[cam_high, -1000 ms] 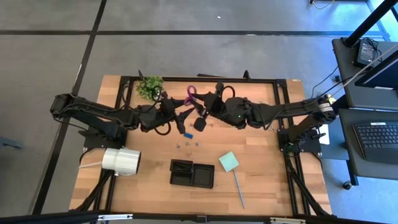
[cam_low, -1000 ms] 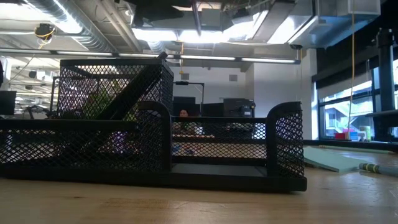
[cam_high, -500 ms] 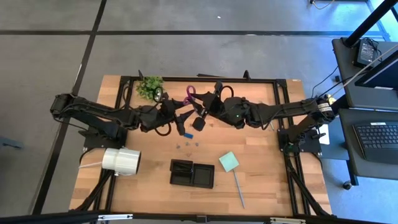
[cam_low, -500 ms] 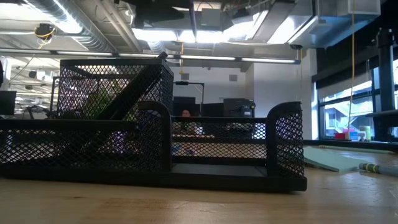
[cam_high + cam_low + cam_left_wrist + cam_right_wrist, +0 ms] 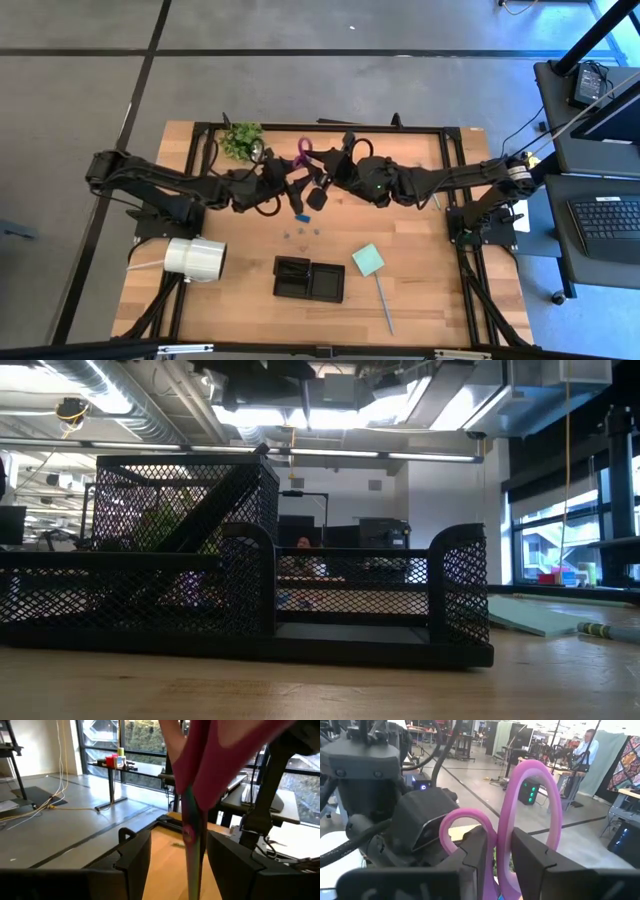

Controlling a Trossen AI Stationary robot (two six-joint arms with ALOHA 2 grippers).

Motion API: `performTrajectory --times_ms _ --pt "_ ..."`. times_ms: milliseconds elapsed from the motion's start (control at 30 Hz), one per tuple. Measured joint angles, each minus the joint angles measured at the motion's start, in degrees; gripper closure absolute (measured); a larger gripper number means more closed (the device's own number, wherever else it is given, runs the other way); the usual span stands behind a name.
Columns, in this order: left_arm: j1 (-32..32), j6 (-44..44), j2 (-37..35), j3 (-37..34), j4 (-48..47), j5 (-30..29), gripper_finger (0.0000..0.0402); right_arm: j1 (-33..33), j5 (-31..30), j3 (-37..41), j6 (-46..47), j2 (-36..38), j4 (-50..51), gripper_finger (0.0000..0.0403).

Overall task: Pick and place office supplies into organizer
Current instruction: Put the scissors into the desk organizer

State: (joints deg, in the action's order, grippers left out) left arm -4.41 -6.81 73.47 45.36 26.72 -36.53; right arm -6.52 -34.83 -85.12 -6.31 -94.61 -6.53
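- The right gripper (image 5: 497, 855) is clamped on the purple-handled scissors (image 5: 305, 152) at the junction of the two handle loops; it is raised over the far centre of the wooden table (image 5: 430, 260).
- The left gripper (image 5: 172, 852) faces it with its fingers spread; the scissors' blade end hangs between them, and contact cannot be confirmed.
- Compared with one second earlier, both grippers sit in nearly the same place, and so do the scissors.
- The black mesh organizer (image 5: 309, 279) is at the near centre of the table, unchanged.
- The pale green sticky-note pad (image 5: 368, 260) lies just right of the organizer, and the slim grey stick (image 5: 384, 304) lies nearer than the pad; neither has moved.
- The small clips (image 5: 300, 229) lie between the grippers and the organizer.
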Motion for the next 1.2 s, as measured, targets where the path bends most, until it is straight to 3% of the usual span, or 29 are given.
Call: performTrajectory --times_ms 200,700,1033,1200 --pt "0.03 2.31 0.09 0.00 1.13 -3.57 0.0234 0.00 -0.07 0.00 0.09 0.02 -0.13 0.0322" --pt "-0.06 9.55 0.07 0.00 4.83 -3.78 0.0363 0.04 -0.43 -0.02 -0.13 0.04 0.13 0.0322" --pt "-0.04 10.05 0.05 0.00 4.81 -2.97 0.0363 0.00 -0.27 -0.02 -0.32 0.04 0.53 0.0318" --pt "-0.04 10.29 0.01 0.00 4.87 -2.58 0.0363 -0.09 0.44 -0.02 -2.73 0.04 0.86 0.0274"
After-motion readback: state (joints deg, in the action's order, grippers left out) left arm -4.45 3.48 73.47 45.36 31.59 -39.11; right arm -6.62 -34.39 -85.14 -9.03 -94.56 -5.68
